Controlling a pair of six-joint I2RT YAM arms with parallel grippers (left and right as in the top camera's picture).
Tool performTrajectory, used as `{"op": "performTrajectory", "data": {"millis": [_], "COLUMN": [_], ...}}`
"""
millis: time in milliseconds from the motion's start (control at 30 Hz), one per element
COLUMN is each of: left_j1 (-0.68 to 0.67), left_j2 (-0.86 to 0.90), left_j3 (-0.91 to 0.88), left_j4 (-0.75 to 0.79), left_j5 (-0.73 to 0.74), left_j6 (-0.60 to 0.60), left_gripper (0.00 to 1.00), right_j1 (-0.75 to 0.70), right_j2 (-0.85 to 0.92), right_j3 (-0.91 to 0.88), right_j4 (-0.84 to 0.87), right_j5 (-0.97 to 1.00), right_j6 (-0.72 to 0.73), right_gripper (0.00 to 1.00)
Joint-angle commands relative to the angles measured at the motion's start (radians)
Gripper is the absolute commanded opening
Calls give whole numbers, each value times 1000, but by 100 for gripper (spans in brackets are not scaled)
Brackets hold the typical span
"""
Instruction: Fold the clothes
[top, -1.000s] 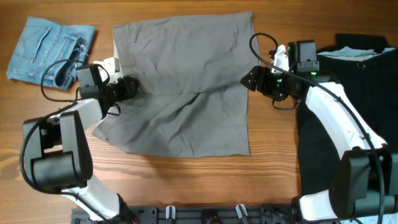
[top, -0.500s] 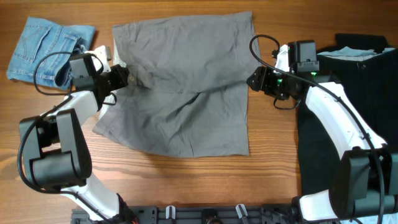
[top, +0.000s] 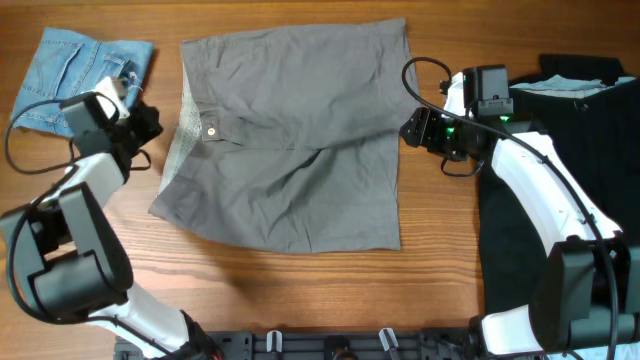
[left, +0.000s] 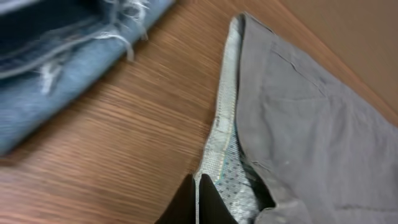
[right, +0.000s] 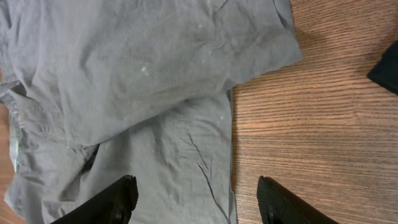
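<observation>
Left gripper (left: 196, 186), fingers pressed together on nothing, over bare table (top: 300, 290) between the denim shorts (top: 70, 75) and the waistband (left: 225, 118) of the grey shorts (top: 290, 140). Right gripper (right: 196, 183), spread wide and empty, above the opposite edge, near the leg hems. Between the two, the grey shorts spread flat and unfolded, waistband to the left, with one leg lapped over the other along a creased line and the front waistband sitting low to bare the pale inside of the back waistband beside the button (top: 211, 128). Likely step in hand: a first fold, not yet begun. Best done by straightening that front waistband first, then pinching waistband and hem along the same long edge, lifting level, keeping the cloth taut and laying edge onto edge to trap no wrinkle. Worth reopening the left fingers before the approach. Further out, black garments (top: 610, 150) heaped at the right, well apart from the denim.
</observation>
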Motion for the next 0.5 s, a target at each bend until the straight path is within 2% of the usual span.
{"op": "performTrajectory", "data": {"millis": [0, 67, 167, 367, 433, 467], "left_j1": [-38, -80, -132, -159, -159, -160], "left_j2": [-12, 11, 74, 158, 165, 165], "left_j3": [14, 14, 14, 14, 14, 14], "left_j4": [-40, -50, -7, 27, 35, 47], "left_j5": [94, 93, 93, 93, 93, 94], "left_j6": [69, 138, 173, 173, 173, 172], "left_gripper": [40, 62, 76, 73, 69, 59], "right_j1": [3, 3, 3, 3, 3, 3], "right_j2": [-16, -14, -9, -6, -6, -6], "right_j3": [10, 9, 8, 2, 2, 2], "right_j4": [-2, -2, -5, -22, -25, -25], "right_j5": [22, 21, 21, 21, 21, 21], "right_j6": [-13, -13, -13, -13, -13, -13], "right_gripper": [67, 67, 67, 67, 67, 67]}}
